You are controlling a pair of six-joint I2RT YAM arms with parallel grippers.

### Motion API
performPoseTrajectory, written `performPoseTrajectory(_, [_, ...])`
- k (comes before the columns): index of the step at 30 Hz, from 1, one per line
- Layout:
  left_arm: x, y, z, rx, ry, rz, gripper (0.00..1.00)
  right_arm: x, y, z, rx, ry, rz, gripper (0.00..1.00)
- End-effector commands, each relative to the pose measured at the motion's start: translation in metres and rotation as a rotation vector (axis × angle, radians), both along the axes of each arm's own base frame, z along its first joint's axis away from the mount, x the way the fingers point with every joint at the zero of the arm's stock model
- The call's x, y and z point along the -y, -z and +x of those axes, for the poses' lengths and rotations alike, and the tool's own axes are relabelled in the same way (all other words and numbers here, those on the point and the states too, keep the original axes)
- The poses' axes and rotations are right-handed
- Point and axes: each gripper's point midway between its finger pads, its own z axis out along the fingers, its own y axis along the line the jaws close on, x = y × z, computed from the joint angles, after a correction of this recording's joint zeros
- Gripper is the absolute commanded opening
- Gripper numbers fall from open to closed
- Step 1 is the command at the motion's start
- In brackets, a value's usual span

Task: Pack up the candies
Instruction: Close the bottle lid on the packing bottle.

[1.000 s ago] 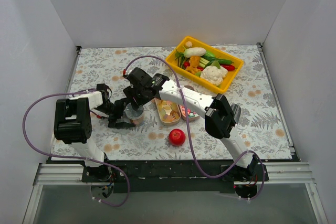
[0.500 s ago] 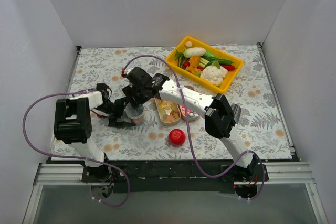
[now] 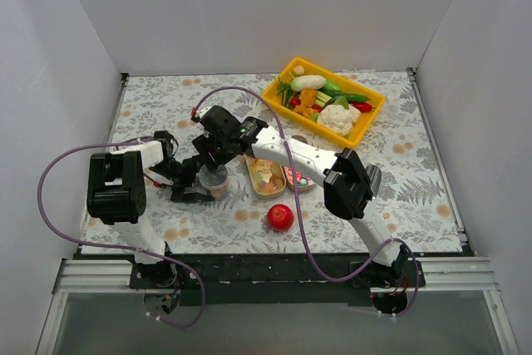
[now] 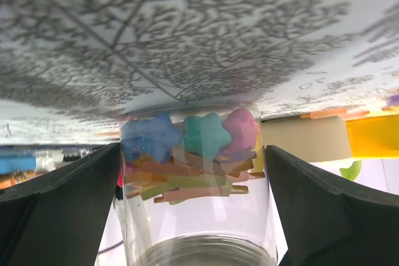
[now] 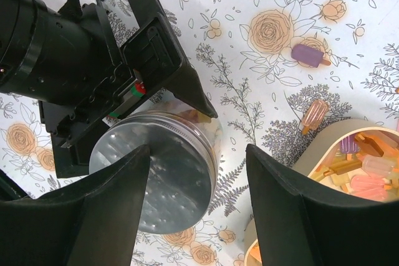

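A clear jar point(image 3: 214, 182) with a silver lid point(image 5: 153, 182) stands left of centre. Inside it lie candies point(image 4: 187, 154): star pieces and popsicle-shaped sticks in mixed colours. My left gripper point(image 4: 192, 151) is open around the jar point(image 4: 193, 222), one finger on each side. My right gripper point(image 5: 198, 154) hovers open above the lid. One of its fingers is over the lid and the other is off the jar's right side. More candies point(image 3: 268, 175) fill an oval beige tray point(image 5: 315, 154). Two loose candies, purple point(image 5: 310, 56) and pink point(image 5: 315, 114), lie on the cloth.
A glossy red ball point(image 3: 280, 217) lies near the front, just below the oval tray point(image 3: 249, 174). A yellow bin point(image 3: 370, 118) of toy vegetables stands at the back right. The right arm stretches across the trays toward the jar.
My right gripper has stayed in place above the jar. The jar and my left gripper have stayed put.
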Motion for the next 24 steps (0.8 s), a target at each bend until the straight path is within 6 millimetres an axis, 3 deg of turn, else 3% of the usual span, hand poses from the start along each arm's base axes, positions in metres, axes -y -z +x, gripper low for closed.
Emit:
performPoseTrajectory(1, [0.001,-0.005,0.0,-0.213,-0.173,0.009,0.98,0.004,0.02,0.0,-0.022,-0.002,-0.046,0.68])
performPoseTrajectory(16, [0.006,0.008,-0.013,-0.278,-0.132,-0.027,0.98,0.034,0.09,-0.022,-0.083,-0.016,-0.272,0.67])
performPoseTrajectory(18, [0.006,0.008,-0.013,-0.276,-0.131,-0.03,0.98,0.031,0.081,-0.017,-0.061,-0.007,-0.256,0.67])
performPoseTrajectory(24, [0.006,0.009,-0.015,-0.28,-0.128,-0.037,0.98,0.01,0.004,0.009,0.107,0.027,-0.094,0.67])
